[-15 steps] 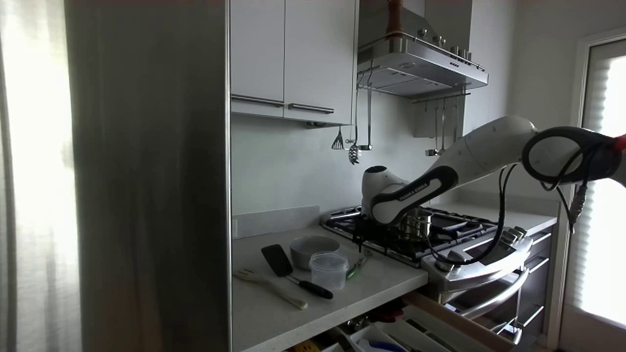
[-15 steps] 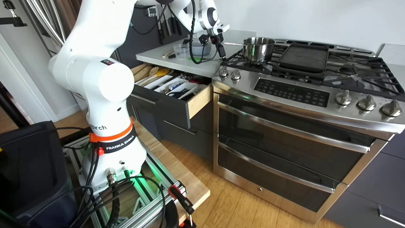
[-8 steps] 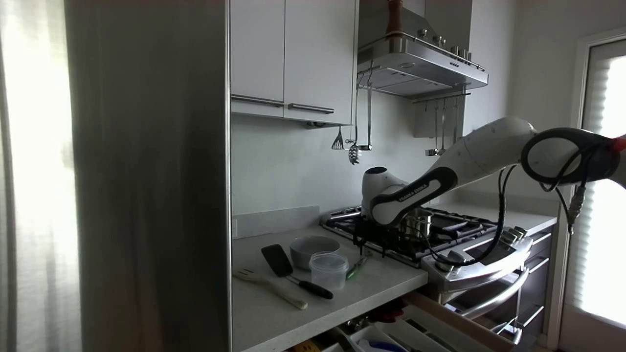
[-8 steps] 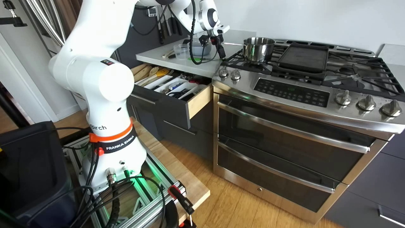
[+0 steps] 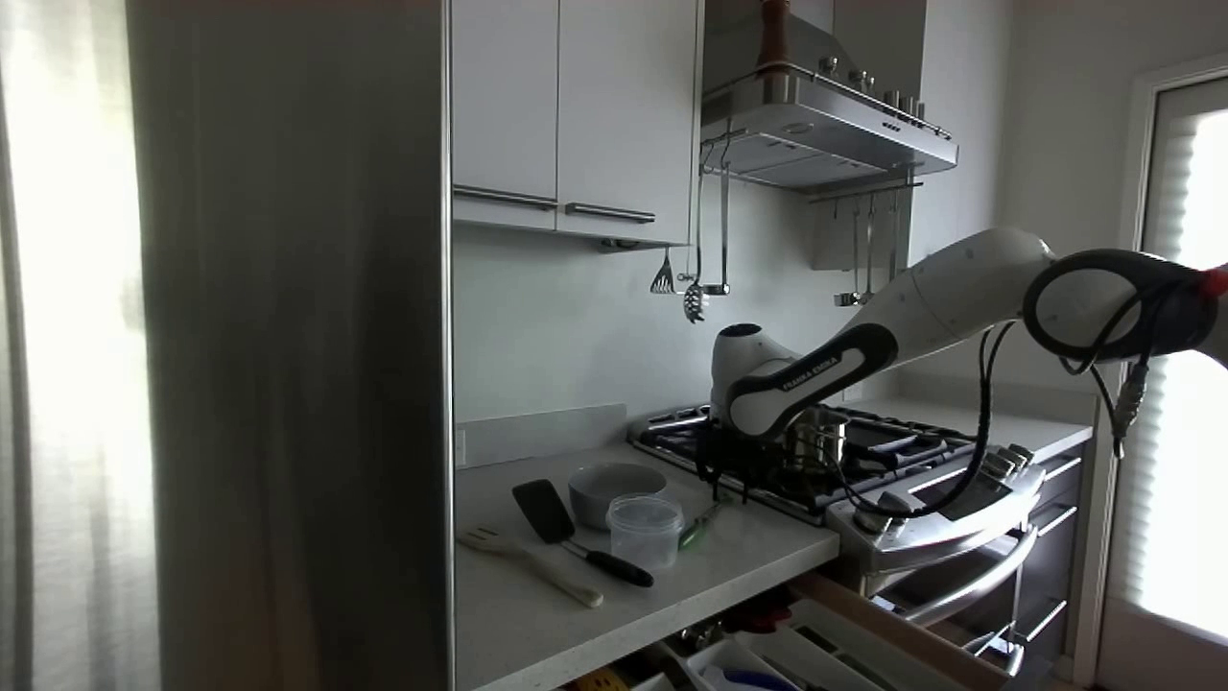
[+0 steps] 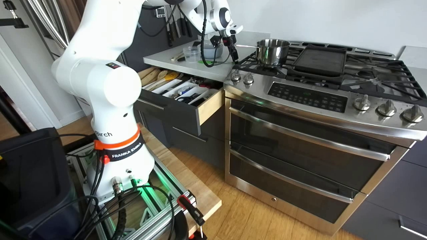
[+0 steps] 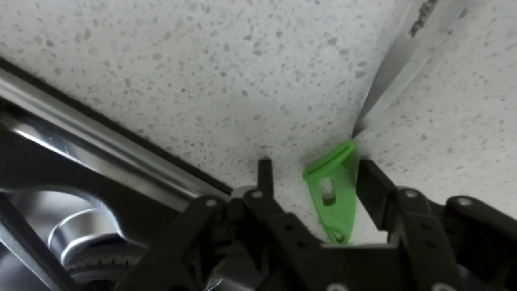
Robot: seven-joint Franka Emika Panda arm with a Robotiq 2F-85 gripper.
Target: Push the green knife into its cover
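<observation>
The knife's bare blade (image 7: pixel 394 72) lies on the counter in the wrist view, its tip right at the corner of the cover's mouth; whether it touches the rim I cannot tell. Its green handle (image 5: pixel 693 534) shows behind the clear tub. The flat green cover (image 7: pixel 341 198), with a slot through it, lies between the fingers of my gripper (image 7: pixel 315 165). One finger (image 7: pixel 373 194) is right against or very close to the cover's side by the blade; on the opposite side a gap separates the cover from the other finger (image 7: pixel 265 176). The jaws stand open, partly drawn in.
The stove edge (image 7: pixel 121 149) runs close beside my gripper. On the counter are a clear tub (image 5: pixel 645 533), a grey bowl (image 5: pixel 614 480), a black spatula (image 5: pixel 543 511) and a wooden fork (image 5: pixel 537 566). A steel pot (image 6: pixel 272 53) stands on the stove. Below, a drawer (image 6: pixel 180 106) is pulled out.
My gripper's fingers have come closer together, and the wrist has shifted slightly. The knife, tub, bowl and drawer look unmoved.
</observation>
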